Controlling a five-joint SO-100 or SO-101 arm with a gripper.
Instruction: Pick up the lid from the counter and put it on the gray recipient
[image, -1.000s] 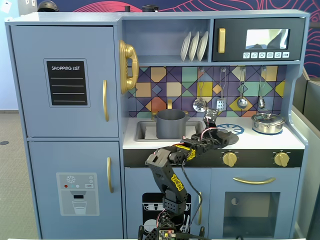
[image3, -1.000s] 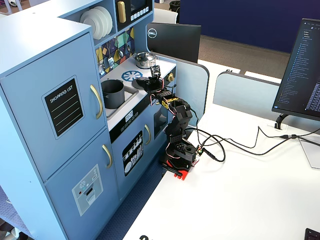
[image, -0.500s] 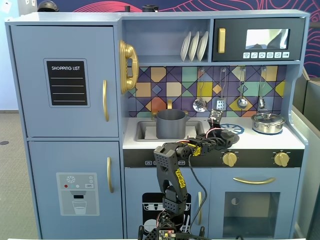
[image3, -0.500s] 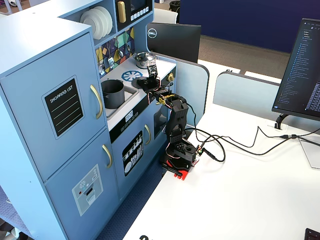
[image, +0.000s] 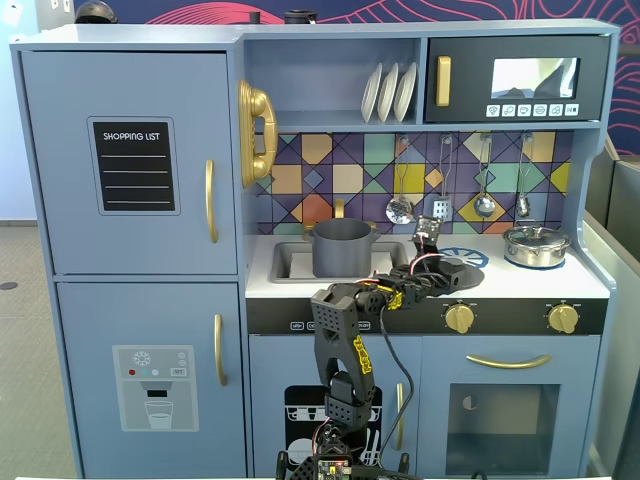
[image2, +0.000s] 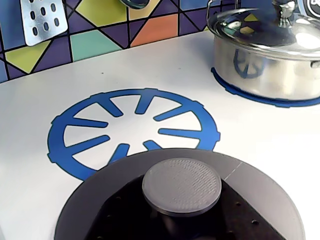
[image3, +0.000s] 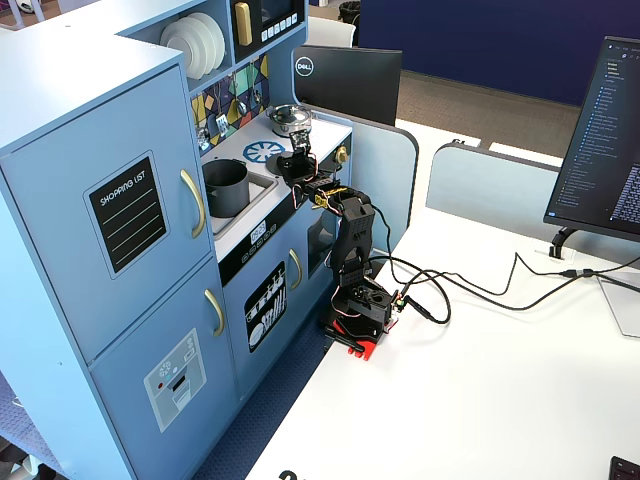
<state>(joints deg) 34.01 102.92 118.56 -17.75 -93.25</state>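
The lid (image2: 125, 172) is a matte dark-gray disc with a round knob (image2: 182, 185), at the bottom of the wrist view. It overlaps the front edge of the blue burner print (image2: 75, 145). My gripper (image2: 181, 207) has its black jaws closed against the knob's stem from both sides. In a fixed view the gripper (image: 440, 268) and the lid (image: 462, 270) are low over the counter, to the right of the gray recipient (image: 342, 247). The recipient stands open in the sink (image: 285, 262). It also shows in the other fixed view (image3: 226, 186).
A shiny steel pot with a glass lid (image2: 270, 55) stands on the right burner (image: 536, 245). Utensils hang on the tiled wall (image: 440, 208) above the counter. The arm's base is clamped on the white desk (image3: 356, 310) in front of the toy kitchen.
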